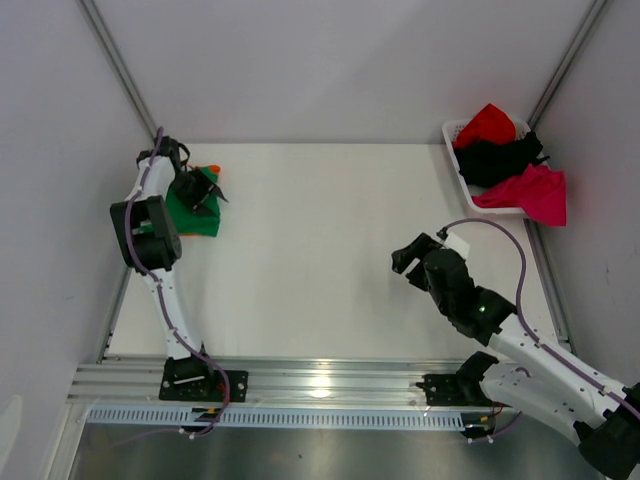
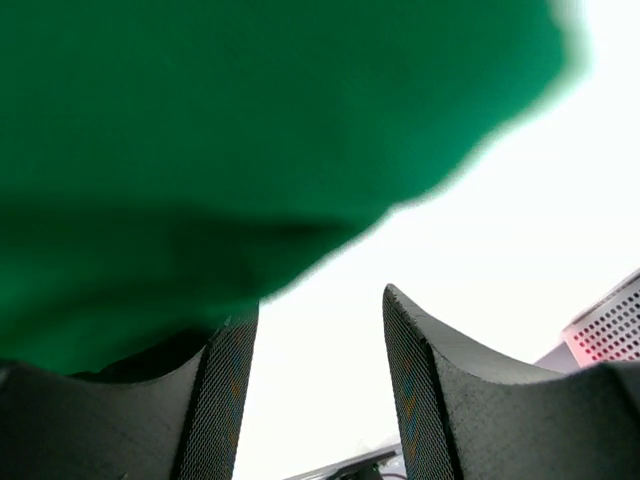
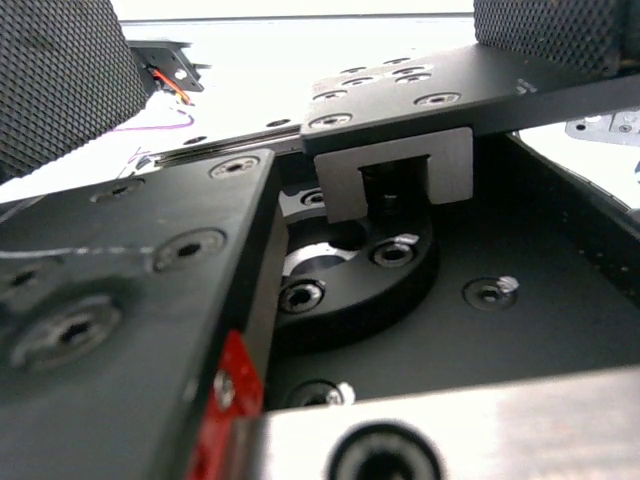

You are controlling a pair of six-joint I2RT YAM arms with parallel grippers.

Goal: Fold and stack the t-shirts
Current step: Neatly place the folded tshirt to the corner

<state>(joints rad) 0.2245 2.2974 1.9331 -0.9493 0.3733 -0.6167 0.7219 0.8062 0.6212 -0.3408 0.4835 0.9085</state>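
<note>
A folded bright green t-shirt (image 1: 190, 215) lies at the table's far left, and an edge of an orange t-shirt (image 1: 212, 171) shows just behind it. My left gripper (image 1: 212, 190) hovers over the green shirt's right edge. In the left wrist view the green cloth (image 2: 220, 130) fills the upper left. That gripper (image 2: 320, 300) is open, with only white table between its fingers. The left fingertip sits at the cloth's rim. My right gripper (image 1: 425, 250) hangs open above bare table at the right. Its fingers (image 3: 60, 80) are spread wide and hold nothing.
A white basket (image 1: 452, 150) at the back right corner holds a red t-shirt (image 1: 487, 124), a black one (image 1: 500, 158) and a magenta one (image 1: 530, 192) that spills over its rim. Grey walls close in both sides. An aluminium rail (image 1: 320, 380) runs along the near edge.
</note>
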